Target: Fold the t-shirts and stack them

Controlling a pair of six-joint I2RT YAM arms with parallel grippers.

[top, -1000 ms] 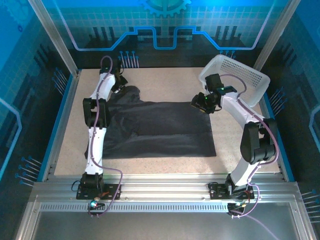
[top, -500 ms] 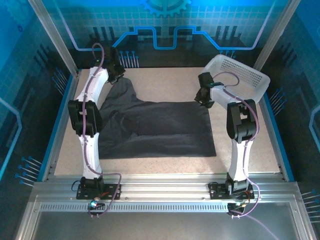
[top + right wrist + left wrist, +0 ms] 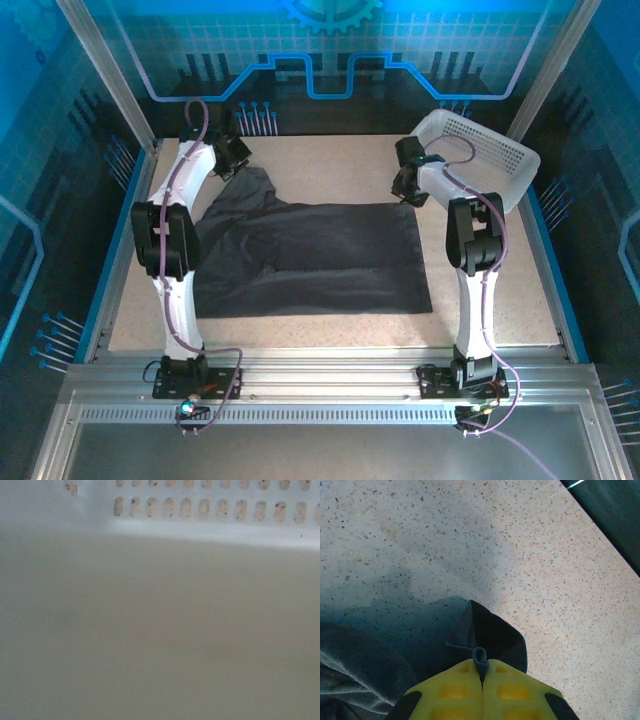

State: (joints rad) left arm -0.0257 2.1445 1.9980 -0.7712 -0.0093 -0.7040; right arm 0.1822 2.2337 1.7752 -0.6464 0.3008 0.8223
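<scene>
Right tool [image 3: 405,190] drawn back beside basket [image 3: 492,152], t-shirt [image 3: 320,260] lying lengthwise left-right

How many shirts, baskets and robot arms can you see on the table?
Black t-shirt: 1
White basket: 1
Robot arms: 2, the left arm and the right arm
Total: 4

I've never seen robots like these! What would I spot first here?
A big dark t-shirt lies across the middle of the speckled table. The yellow left pincer is shut on a bit of its cloth at the far left. A white basket full of little holes sits in the far right corner, with the right pincer beside it.
</scene>
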